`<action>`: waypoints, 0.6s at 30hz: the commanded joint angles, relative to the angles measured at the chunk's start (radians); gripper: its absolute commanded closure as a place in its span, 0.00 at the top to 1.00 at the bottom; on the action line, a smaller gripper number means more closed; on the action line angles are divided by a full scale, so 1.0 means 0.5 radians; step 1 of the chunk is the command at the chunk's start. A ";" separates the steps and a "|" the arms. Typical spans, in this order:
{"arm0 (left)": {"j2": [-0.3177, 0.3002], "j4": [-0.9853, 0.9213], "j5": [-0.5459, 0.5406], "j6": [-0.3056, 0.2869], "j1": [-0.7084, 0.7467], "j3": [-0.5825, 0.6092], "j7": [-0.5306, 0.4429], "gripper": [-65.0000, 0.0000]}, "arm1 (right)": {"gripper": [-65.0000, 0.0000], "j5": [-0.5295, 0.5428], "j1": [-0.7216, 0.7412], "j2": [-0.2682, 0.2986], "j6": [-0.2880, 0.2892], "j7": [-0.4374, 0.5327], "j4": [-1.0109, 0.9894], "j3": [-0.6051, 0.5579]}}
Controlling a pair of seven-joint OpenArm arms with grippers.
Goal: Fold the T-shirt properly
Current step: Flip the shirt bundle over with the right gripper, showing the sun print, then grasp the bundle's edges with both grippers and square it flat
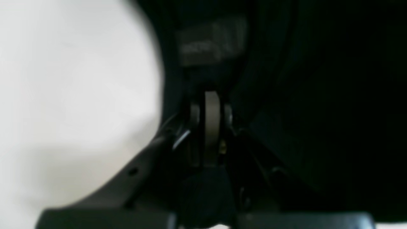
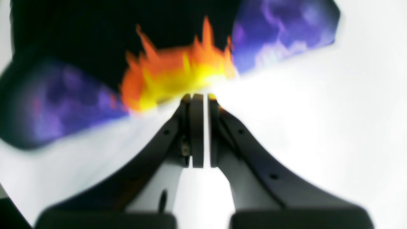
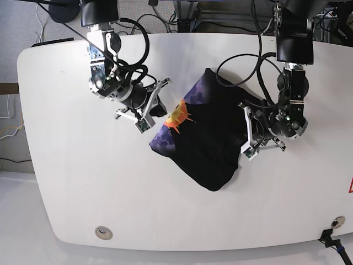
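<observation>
The black T-shirt (image 3: 204, 143) lies bunched in the middle of the white table (image 3: 83, 182). Its left edge is turned up and shows the orange-yellow sun (image 3: 177, 116) and purple cloud print. My right gripper (image 3: 164, 112) is at that edge. In the right wrist view its jaws (image 2: 200, 95) are pressed nearly together, empty, just off the cloth edge by the sun (image 2: 171, 76). My left gripper (image 3: 242, 127) is at the shirt's right edge. It is shut (image 1: 211, 95), with its bare tips above the dark cloth (image 1: 318, 95).
Black cables (image 3: 248, 61) loop from both arm bases along the table's far edge. A round metal fitting (image 3: 102, 232) sits near the front left corner. White tabletop (image 1: 63, 95) lies to the shirt's sides and front.
</observation>
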 commanded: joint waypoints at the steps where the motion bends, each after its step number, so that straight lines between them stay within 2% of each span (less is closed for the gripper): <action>1: -0.018 0.045 -0.019 0.010 -0.147 0.008 -0.038 0.00 | 0.02 0.001 -0.058 -0.084 0.010 0.048 0.179 0.004; 3: -0.018 0.106 -0.022 0.010 -0.178 -0.007 -0.035 0.00 | 0.02 0.001 -0.058 -0.103 0.010 0.036 0.243 0.004; 6: -0.021 0.349 -0.019 0.010 -0.128 -0.011 -0.016 0.00 | 0.02 0.004 0.114 -0.112 0.010 0.002 0.234 0.004; 10: -0.021 0.717 -0.019 0.010 0.132 -0.011 0.109 0.00 | 0.02 0.004 0.415 -0.143 0.010 -0.001 -0.030 0.004; 13: -0.009 0.920 -0.019 0.010 0.378 -0.011 0.113 0.00 | 0.02 0.004 0.614 -0.146 0.010 0.008 -0.285 0.004; 15: -0.006 0.963 -0.019 0.010 0.519 -0.011 0.113 0.00 | 0.02 0.004 0.728 -0.155 0.010 0.060 -0.444 0.004; 18: 0.040 0.966 -0.019 0.010 0.663 -0.011 0.113 0.00 | 0.02 0.004 0.832 -0.155 0.010 0.257 -0.690 0.001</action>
